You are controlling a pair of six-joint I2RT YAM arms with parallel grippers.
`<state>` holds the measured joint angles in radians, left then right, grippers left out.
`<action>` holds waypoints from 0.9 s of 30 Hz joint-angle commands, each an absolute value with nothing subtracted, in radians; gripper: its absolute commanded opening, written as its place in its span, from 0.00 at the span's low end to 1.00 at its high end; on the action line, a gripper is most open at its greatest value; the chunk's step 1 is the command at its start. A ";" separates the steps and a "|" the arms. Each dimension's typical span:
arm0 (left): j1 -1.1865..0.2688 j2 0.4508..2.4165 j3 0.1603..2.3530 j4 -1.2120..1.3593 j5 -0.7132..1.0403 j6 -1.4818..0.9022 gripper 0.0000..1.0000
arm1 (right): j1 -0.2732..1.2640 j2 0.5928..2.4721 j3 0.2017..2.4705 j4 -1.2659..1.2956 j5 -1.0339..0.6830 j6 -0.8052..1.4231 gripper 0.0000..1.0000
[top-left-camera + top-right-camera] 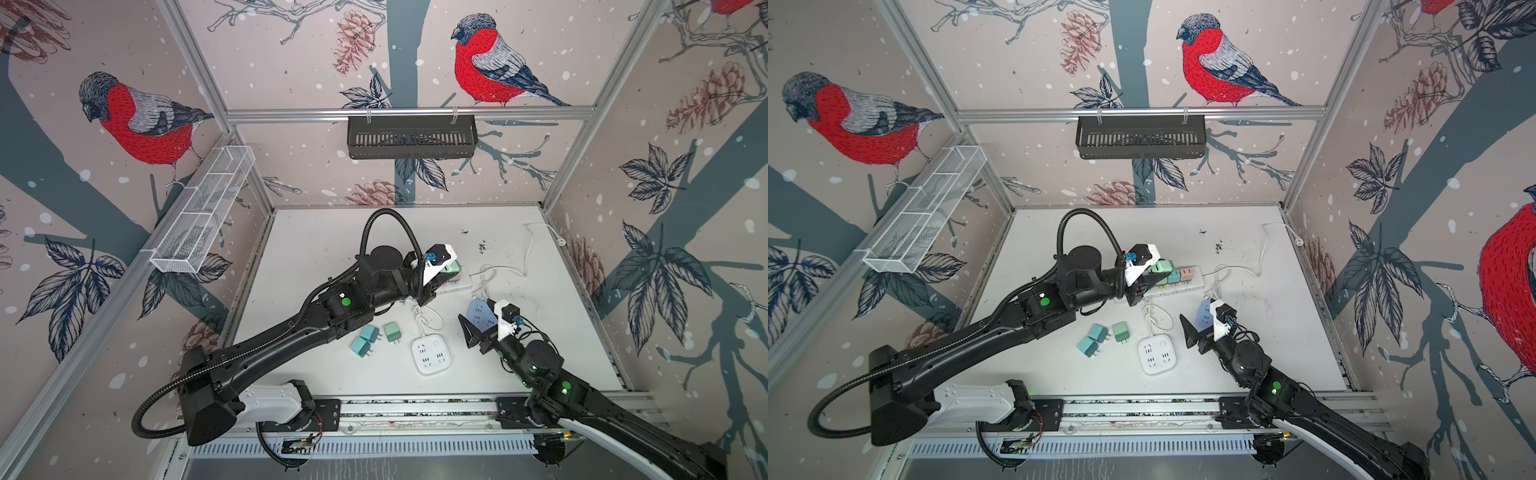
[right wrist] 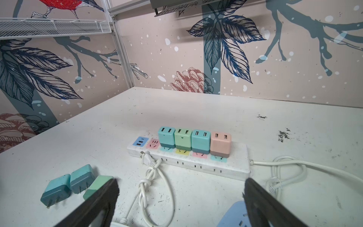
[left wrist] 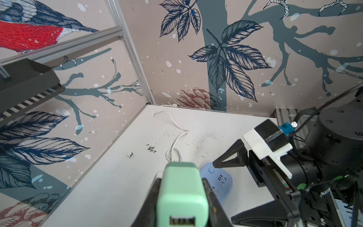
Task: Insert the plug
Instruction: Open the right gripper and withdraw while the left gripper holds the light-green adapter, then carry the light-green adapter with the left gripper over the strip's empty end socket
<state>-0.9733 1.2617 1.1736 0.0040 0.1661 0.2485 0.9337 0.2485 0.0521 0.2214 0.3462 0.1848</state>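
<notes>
The left claw [image 3: 180, 177] is closed snugly on the mint-green plug [image 3: 182, 196], a pad on each flat side. The plug's USB face turns back toward the wrist camera, so the prongs, hidden here, probably lead the way. That grip suits pushing it straight into a socket.

In both top views this claw hangs over the white power strip [image 2: 196, 164], with the plug raised off the worktop [image 2: 196, 110]. 4 adapters already fill the strip's row. Only the pink socket [image 2: 153, 143] beside the blue USB panel [image 2: 139, 141] looks free, so it is the likely target.

The left arm reaches long from the front rail toward the middle, its wrist rolled so the claw points across toward the right wall.

The right claw [image 2: 181, 180] is spread wide and holds nothing. It hovers above the blue socket pad [image 3: 220, 178] on a folded arm, out of the way. 3 spare plugs [image 2: 56, 188] lie together near the white square socket [image 1: 431, 354].
</notes>
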 commanded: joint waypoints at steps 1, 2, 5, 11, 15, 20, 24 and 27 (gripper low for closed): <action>-0.971 1.276 1.228 -0.020 0.076 0.286 0.00 | 0.934 0.261 0.055 0.269 0.375 0.195 1.00; -0.966 1.284 1.250 -0.008 0.070 0.303 0.00 | 0.934 0.257 0.058 0.262 0.387 0.201 1.00; -0.929 1.348 1.374 -0.034 0.117 0.311 0.00 | 0.934 0.233 0.067 0.242 0.400 0.215 1.00; -0.853 1.603 1.731 -0.406 0.107 0.325 0.00 | 0.934 0.166 0.050 0.261 0.472 0.280 1.00; -0.775 1.730 1.803 -0.541 0.066 0.389 0.00 | 0.933 0.195 0.003 0.330 0.427 0.321 1.00; -0.689 1.873 1.943 -0.679 0.150 0.459 0.00 | 0.930 0.231 0.059 0.226 0.417 0.321 1.00; -0.691 1.954 2.045 -0.799 0.078 0.488 0.00 | 0.931 0.208 0.020 0.274 0.381 0.329 1.00; -0.691 1.984 2.055 -0.881 0.044 0.510 0.00 | 0.930 0.173 0.014 0.258 0.380 0.351 1.00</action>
<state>-0.6949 1.9648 2.0438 -0.7387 0.0883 0.4572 0.9291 0.1944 0.0147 0.2386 0.3935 0.3180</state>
